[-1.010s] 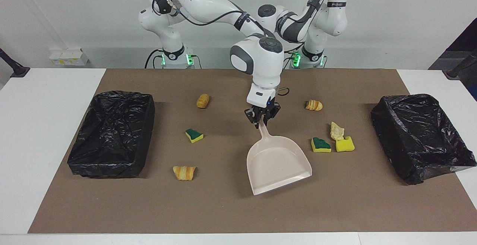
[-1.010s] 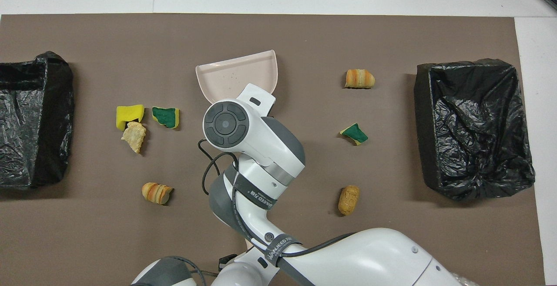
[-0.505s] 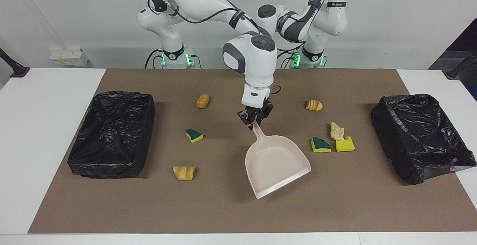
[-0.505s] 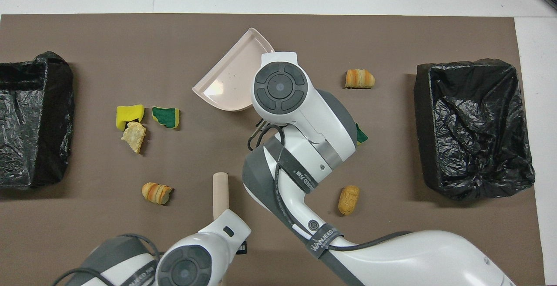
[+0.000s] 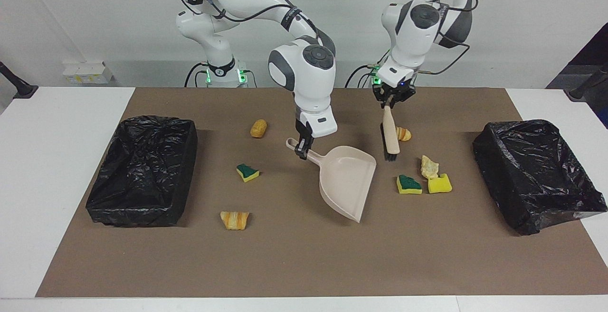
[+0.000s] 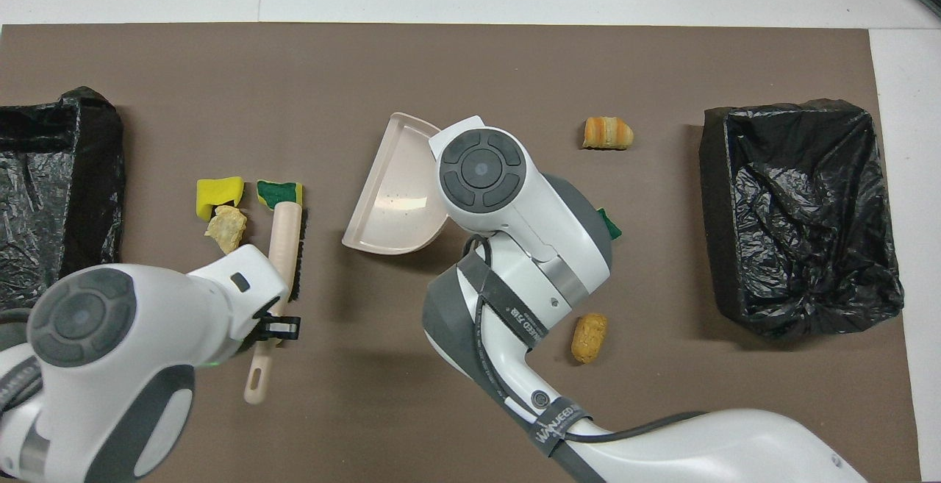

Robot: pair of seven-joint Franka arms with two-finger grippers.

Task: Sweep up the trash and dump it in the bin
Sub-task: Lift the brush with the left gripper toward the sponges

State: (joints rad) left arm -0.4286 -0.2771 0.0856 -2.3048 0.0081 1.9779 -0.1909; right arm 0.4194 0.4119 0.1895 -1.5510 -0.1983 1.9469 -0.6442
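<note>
Reaching in from its base, my right gripper (image 5: pixel 302 152) has its fingers clamped on the dustpan (image 5: pixel 346 183) handle, pan tipped up on one edge over the mid table (image 5: pixel 294 264). Left gripper (image 5: pixel 392 101) hangs above the scraps at the left arm's end, fingers closed on the brush (image 5: pixel 391 134), bristles down by a bread chunk (image 5: pixel 403 134). Trash all on the mat: green sponge (image 5: pixel 408 184), yellow sponge (image 5: pixel 439 184) and a pale chunk (image 5: pixel 429 166) clustered just beside the brush; round chunk (image 5: pixel 258 128), green sponge piece (image 5: pixel 247 172), striped chunk (image 5: pixel 234 220) toward the right arm's end. Both black-lined bins (image 5: pixel 142 169) (image 5: pixel 536 174) show only liner; I see no scraps inside.
</note>
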